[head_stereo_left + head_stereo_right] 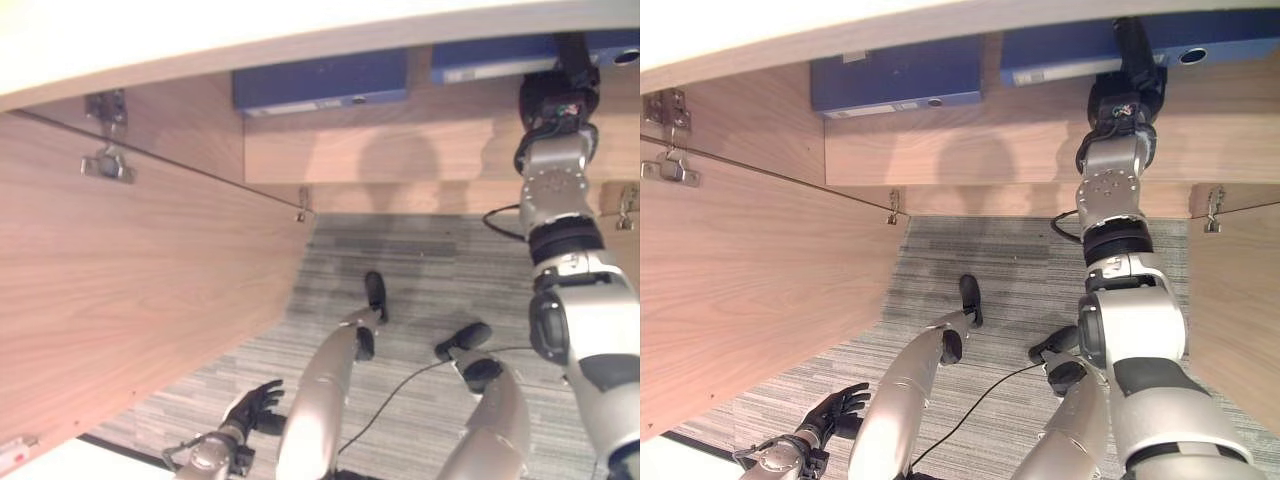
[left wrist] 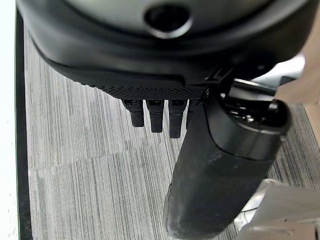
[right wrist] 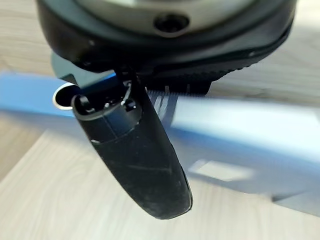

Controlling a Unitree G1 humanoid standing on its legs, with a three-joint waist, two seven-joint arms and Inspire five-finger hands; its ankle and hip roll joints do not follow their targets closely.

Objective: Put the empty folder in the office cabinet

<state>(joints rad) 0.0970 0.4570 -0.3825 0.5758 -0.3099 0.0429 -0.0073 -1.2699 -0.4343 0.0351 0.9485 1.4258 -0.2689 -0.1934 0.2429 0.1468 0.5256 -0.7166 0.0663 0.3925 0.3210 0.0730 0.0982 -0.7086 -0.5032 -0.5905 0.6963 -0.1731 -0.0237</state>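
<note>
Right hand: you are reaching it into the wooden office cabinet, thumb lying on the blue flat folder; grip, you cannot tell.
Blue flat folder: lying on the cabinet shelf, spine outward.
Second blue folder: lying beside it, apart.
Left hand: hanging low over grey striped carpet, fingers relaxed, holding nothing.

Your right hand hangs close over the blue folder, thumb across it; the folder lies flat on the wooden shelf.
</note>
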